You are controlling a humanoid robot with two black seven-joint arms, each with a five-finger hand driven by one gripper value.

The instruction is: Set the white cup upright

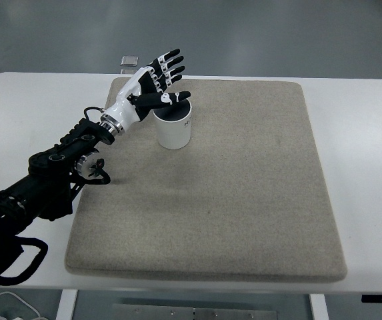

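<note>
A white cup [175,131] stands upright on the beige mat [244,187], near its far left part, mouth up. My left hand [161,80] is just above and left of the cup's rim. Its fingers [167,67] are spread and hold nothing; the thumb reaches over the cup's mouth. The left arm [64,167] comes in from the lower left. The right arm is out of view.
The mat lies on a white table [31,113]. A small grey object [130,62] lies at the table's far edge, behind the hand.
</note>
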